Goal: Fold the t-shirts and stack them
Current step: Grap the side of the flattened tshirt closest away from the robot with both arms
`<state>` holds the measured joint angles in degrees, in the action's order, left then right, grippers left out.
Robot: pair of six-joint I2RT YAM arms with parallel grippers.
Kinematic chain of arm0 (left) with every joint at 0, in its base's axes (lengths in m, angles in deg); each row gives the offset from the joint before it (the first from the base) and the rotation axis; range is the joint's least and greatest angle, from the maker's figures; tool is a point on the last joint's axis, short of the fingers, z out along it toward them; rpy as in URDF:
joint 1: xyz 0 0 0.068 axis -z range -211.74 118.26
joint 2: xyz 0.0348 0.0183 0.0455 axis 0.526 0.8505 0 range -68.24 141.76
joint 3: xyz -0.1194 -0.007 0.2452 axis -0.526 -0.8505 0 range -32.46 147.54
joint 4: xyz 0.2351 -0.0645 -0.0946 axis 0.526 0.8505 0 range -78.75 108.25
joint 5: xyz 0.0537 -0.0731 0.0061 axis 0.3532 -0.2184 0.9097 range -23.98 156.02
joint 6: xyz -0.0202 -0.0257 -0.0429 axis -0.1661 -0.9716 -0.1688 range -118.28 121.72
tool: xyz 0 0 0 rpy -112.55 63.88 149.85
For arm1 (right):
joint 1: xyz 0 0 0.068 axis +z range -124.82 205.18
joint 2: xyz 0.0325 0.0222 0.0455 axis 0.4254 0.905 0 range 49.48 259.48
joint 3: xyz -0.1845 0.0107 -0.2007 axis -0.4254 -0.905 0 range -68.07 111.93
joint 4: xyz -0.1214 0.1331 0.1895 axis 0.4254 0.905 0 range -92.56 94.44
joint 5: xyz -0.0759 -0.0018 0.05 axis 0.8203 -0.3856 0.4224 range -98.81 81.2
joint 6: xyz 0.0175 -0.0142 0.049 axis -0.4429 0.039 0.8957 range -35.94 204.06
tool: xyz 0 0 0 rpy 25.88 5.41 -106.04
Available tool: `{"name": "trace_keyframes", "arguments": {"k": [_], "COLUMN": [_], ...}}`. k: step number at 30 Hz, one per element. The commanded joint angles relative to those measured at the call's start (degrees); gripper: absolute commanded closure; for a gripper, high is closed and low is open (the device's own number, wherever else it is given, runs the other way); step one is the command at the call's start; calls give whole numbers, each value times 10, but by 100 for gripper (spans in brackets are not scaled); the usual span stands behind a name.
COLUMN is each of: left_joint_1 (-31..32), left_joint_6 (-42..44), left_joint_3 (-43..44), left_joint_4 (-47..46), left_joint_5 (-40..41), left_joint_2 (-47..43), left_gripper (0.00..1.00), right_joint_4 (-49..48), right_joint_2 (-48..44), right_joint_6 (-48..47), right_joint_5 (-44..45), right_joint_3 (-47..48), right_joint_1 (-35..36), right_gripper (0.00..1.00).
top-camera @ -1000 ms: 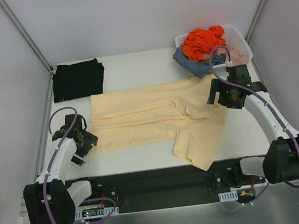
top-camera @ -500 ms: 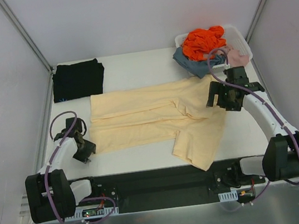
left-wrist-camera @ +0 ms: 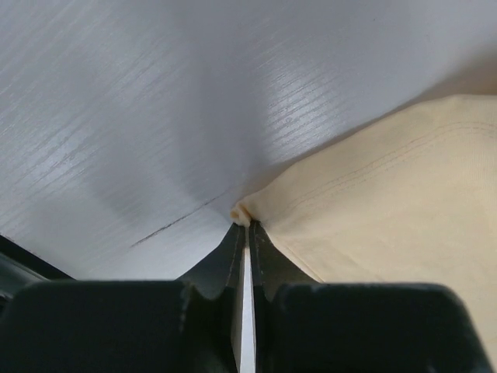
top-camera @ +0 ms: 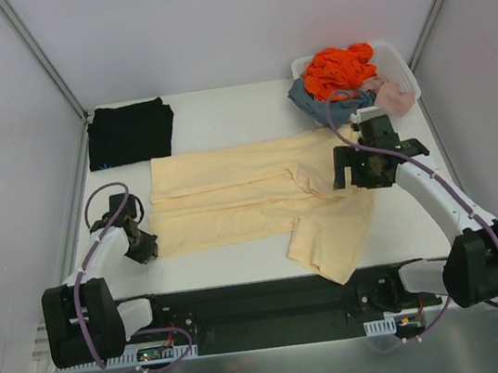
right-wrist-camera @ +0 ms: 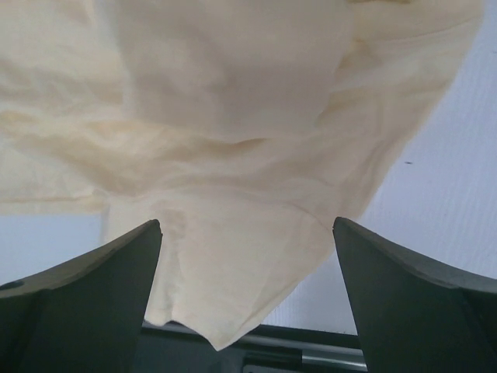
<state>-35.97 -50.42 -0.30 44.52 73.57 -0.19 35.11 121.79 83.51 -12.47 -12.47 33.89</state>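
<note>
A pale cream-yellow t-shirt (top-camera: 250, 196) lies spread across the middle of the white table, one part hanging toward the front edge. My left gripper (top-camera: 146, 247) sits at the shirt's near left corner, shut on a small pinch of its hem (left-wrist-camera: 242, 212). My right gripper (top-camera: 357, 170) hovers over the shirt's right side, open wide, with cream cloth (right-wrist-camera: 233, 155) below its fingers (right-wrist-camera: 93, 272) and nothing between them. A black t-shirt (top-camera: 129, 132) lies folded at the far left corner.
A white slotted basket (top-camera: 400, 65) at the far right holds orange (top-camera: 336, 68), grey-blue and pink clothes. Grey walls close in both sides. The black base rail (top-camera: 267, 306) runs along the table's near edge.
My left gripper has closed on the shirt's near left corner and come down slightly. My right gripper has moved left and a little farther over the shirt, still open.
</note>
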Motion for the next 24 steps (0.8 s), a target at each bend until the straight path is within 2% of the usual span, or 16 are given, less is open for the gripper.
{"name": "trace_keyframes", "arguments": {"k": [1, 4, 6, 8, 11, 15, 19, 24], "left_joint_1": [-5, -5, -4, -4, -5, -4, -4, -4], "left_joint_6": [20, 24, 26, 29, 34, 34, 35, 40], "left_joint_3": [-6, -8, -11, -14, -15, -18, -24, -31], "left_joint_4": [-19, -19, -19, -19, -19, -22, -26, -30], "left_joint_5": [6, 11, 15, 17, 13, 5, -2, -15], "left_joint_2": [22, 2, -17, -33, -44, -52, -61, -63], "left_gripper": [100, 100, 100, 100, 100, 100, 100, 100], "right_joint_4": [75, 140, 176, 189, 202, 177, 140, 89], "right_joint_2": [-31, -29, -34, -38, -47, -35, -11, 50], "right_joint_6": [-66, -66, -48, -6, 69, 156, 188, 164], "right_joint_5": [26, 55, 42, 12, -8, 29, 91, 110], "right_joint_3": [31, 39, 30, 16, -19, -67, -94, -107], "right_joint_1": [117, 225, 297, 338, 419, 542, 569, 569], "right_gripper": [3, 2, 1, 1, 7, 12, 27, 30]}}
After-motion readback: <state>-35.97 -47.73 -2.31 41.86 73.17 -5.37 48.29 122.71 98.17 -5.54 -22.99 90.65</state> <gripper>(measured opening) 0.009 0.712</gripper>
